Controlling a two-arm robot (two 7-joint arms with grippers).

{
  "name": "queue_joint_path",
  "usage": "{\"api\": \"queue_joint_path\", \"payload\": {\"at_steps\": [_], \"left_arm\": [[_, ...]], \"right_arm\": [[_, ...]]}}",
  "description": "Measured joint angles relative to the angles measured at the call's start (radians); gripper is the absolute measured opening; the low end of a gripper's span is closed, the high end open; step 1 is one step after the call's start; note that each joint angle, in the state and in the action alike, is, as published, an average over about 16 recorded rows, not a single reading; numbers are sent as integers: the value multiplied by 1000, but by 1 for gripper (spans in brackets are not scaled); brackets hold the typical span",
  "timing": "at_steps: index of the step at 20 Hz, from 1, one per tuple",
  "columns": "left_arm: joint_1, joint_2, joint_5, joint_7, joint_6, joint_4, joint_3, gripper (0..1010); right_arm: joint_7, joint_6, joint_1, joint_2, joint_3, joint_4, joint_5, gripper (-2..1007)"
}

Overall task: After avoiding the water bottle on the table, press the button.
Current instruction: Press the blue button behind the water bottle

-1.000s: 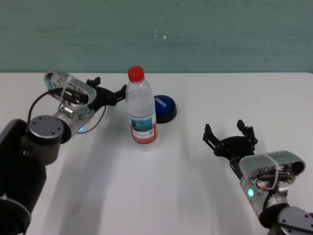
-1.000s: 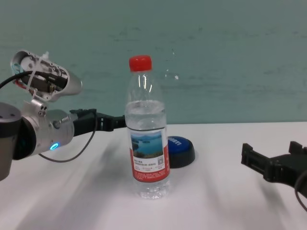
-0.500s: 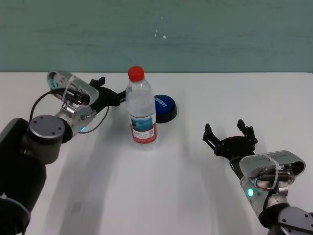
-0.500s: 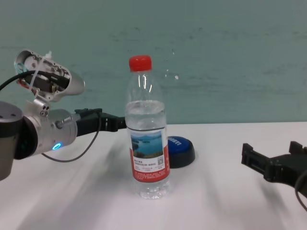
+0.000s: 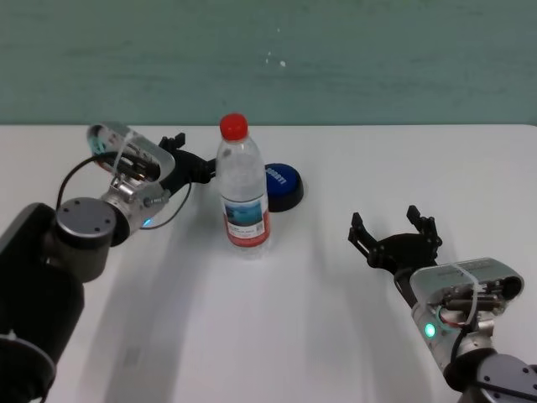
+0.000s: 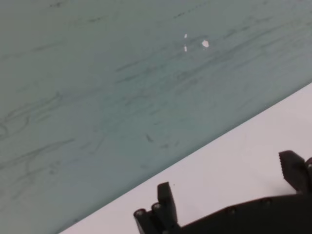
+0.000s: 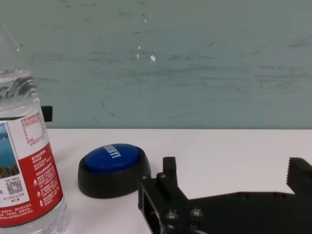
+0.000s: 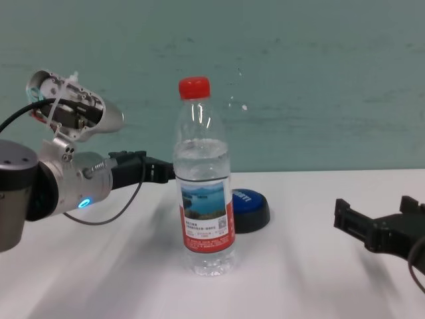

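Observation:
The water bottle (image 5: 244, 198) (image 8: 206, 199) (image 7: 24, 161), clear with a red cap, stands upright near the middle of the white table (image 5: 252, 327). Just behind it to the right sits the blue button (image 5: 282, 185) (image 8: 250, 209) (image 7: 113, 163) on its black base. My left gripper (image 5: 195, 166) (image 8: 154, 171) (image 6: 229, 190) hovers left of the bottle's upper half and a little behind it, open and empty, its tips close to the bottle. My right gripper (image 5: 392, 228) (image 7: 234, 173) (image 8: 382, 226) rests low over the table's right side, open and empty, pointing toward the back wall, right of the button.
A teal wall (image 5: 336, 59) rises right behind the table's far edge (image 5: 403, 126). Bare tabletop lies in front of the bottle and between the button and my right gripper.
My left gripper has slid to the right, closing in on the bottle's left side. The bottle, the button and the right arm have not moved.

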Motion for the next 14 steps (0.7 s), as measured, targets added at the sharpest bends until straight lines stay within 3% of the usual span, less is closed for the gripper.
{"api": "queue_joint_path", "payload": {"at_steps": [14], "left_arm": [[-9,-7,0,5,-1,11,10,1004]], "right_arm": [[0,0,0,0,0,0,0,1003]]}}
